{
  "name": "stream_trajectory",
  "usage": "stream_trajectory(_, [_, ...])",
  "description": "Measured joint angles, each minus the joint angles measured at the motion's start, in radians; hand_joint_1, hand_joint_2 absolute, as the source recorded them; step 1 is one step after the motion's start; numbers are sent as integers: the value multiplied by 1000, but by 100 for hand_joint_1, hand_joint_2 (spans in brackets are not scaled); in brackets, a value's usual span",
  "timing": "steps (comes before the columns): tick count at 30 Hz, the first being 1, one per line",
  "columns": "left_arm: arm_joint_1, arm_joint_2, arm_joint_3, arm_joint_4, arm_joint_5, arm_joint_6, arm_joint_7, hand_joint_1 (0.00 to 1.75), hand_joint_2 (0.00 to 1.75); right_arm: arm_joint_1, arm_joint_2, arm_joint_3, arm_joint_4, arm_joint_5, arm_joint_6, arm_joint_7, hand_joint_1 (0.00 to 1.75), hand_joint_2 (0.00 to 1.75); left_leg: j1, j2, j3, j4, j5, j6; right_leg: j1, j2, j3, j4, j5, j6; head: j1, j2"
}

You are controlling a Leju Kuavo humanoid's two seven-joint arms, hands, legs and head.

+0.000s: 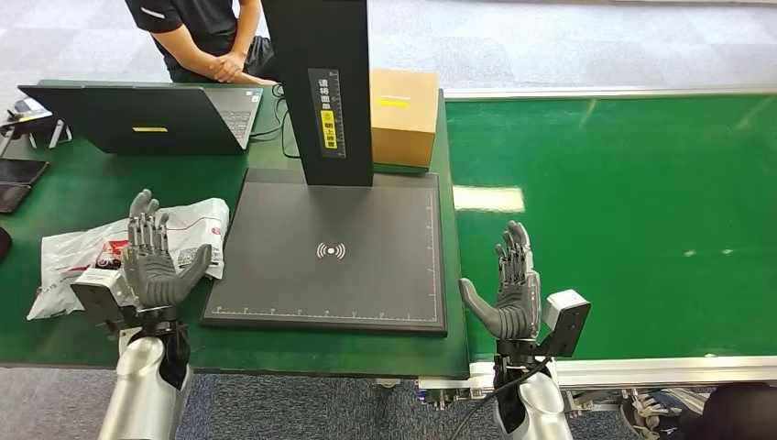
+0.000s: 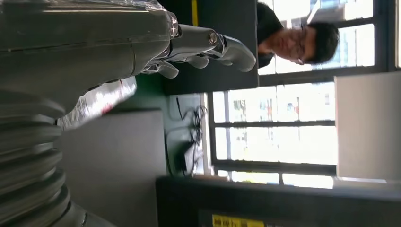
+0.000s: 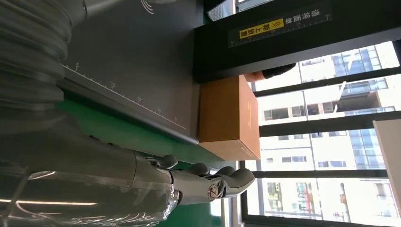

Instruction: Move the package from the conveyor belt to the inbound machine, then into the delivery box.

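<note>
A white plastic-bagged package [image 1: 101, 247] with red print lies on the green table left of the inbound machine's dark scanning plate [image 1: 339, 252]; it also shows as a shiny bag [image 2: 101, 99]. My left hand [image 1: 154, 261] is raised open just in front of the package, fingers apart and holding nothing; the same left hand [image 2: 189, 42] appears in the left wrist view. My right hand [image 1: 508, 284] stands open at the near left edge of the green conveyor belt [image 1: 623, 220], palm facing the plate; the right hand [image 3: 198, 182] is empty there too.
The machine's black post [image 1: 321, 82] rises behind the plate. A brown cardboard box [image 1: 403, 115] stands beside the post. An open laptop [image 1: 147, 115] and dark devices [image 1: 18, 183] sit at the far left. A person [image 1: 206, 37] sits behind the table.
</note>
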Motion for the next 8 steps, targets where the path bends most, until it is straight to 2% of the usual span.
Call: stream_trajectory(8, [25,-11,-61,-63,2,-4,0,0,175,-2,0,-1,4,1,0,0,0,175,1,0,0,0,0,0,1,0,0,0,0,0,0,0])
